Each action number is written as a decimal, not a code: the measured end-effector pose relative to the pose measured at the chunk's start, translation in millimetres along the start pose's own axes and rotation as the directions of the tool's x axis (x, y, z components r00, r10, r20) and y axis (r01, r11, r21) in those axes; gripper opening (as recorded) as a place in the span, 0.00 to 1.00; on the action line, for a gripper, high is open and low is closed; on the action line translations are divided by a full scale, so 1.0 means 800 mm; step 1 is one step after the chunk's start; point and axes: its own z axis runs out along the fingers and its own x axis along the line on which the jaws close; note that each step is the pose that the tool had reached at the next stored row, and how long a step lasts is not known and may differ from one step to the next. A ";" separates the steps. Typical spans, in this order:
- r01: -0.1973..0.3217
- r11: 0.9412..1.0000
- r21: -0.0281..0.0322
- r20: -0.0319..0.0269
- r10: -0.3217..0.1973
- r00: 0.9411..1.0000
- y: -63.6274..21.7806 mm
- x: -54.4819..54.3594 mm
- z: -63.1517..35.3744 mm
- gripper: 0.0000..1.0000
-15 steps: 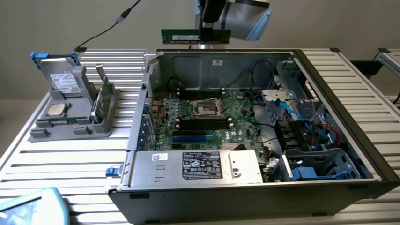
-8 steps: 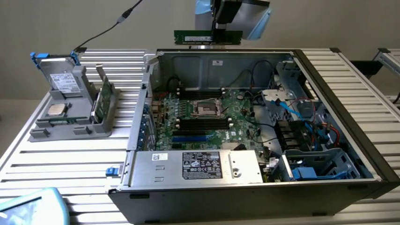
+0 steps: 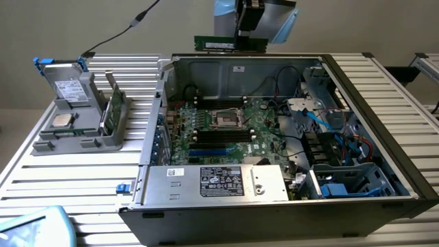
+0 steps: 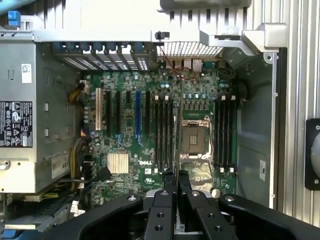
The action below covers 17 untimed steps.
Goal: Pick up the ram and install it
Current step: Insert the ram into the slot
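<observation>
While our hand (image 3: pixel 250 41) pinches the ram (image 3: pixel 216 44) tight, we hold the green stick flat, high over the open computer case (image 3: pixel 205 77) on the surface (image 3: pixel 69 175). We think this step goes well if we grip it firmly, keep the stick level, and line its long edge up with one long black slot (image 4: pixel 163 135) on the board, away from the wires (image 3: pixel 329 123).

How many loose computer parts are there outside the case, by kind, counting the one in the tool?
Ram sticks: 2, the ram in the tool and a second stick on the grey stand
Processor chip: 1
Drive with blue handles: 1
Green card with a metal bracket: 1
Total: 5
</observation>
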 end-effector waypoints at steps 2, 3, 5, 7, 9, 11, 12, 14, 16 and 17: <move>-0.009 1.000 0.000 0.001 0.009 1.000 -0.004 0.000 0.004 0.14; -0.010 1.000 0.000 0.001 0.010 1.000 -0.007 0.000 0.006 0.14; -0.010 1.000 0.000 0.001 0.010 1.000 -0.012 0.000 0.010 0.14; -0.010 1.000 0.000 0.001 0.010 1.000 -0.015 0.000 0.015 0.14; -0.011 1.000 0.000 0.001 0.011 1.000 -0.015 0.001 0.019 0.14; -0.010 1.000 0.001 0.001 0.010 1.000 -0.015 0.004 0.024 0.14; -0.010 1.000 0.001 0.002 0.010 1.000 -0.016 0.005 0.026 0.14; -0.009 1.000 0.001 0.002 0.009 1.000 -0.016 0.008 0.031 0.14; -0.005 1.000 0.001 0.001 0.005 1.000 -0.016 0.010 0.035 0.14; -0.003 1.000 0.001 0.001 0.003 1.000 -0.016 0.011 0.038 0.14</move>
